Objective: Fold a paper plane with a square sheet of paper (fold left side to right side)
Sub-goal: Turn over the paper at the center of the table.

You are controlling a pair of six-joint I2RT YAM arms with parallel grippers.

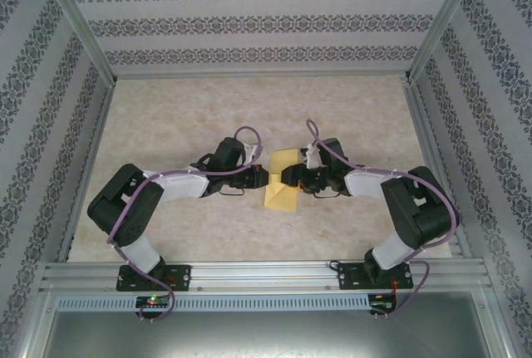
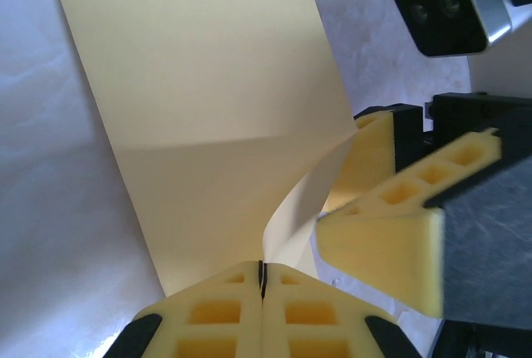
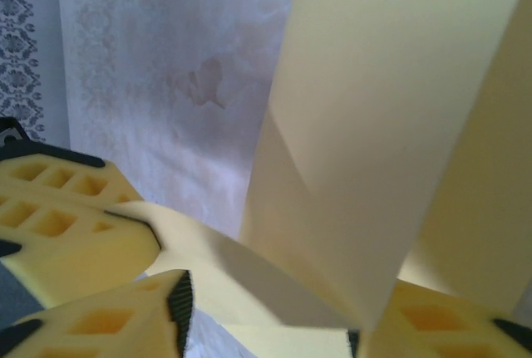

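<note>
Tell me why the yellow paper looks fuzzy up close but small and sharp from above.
Left wrist view: the paper is right at the lens, soft-edged, a shadow under its curl. Right wrist view: it blurs more, and the table looks washed out. Top view: even light, farther away, so sharper.

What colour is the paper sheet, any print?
The square sheet of paper is plain pale yellow, unprinted; best seen in the left wrist view.

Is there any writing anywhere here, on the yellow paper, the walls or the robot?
No text can be read.
Paper: plain yellow, no print.
Walls: bands of ornament, no letters.
Arm bases: any marks are too small to read.
</note>
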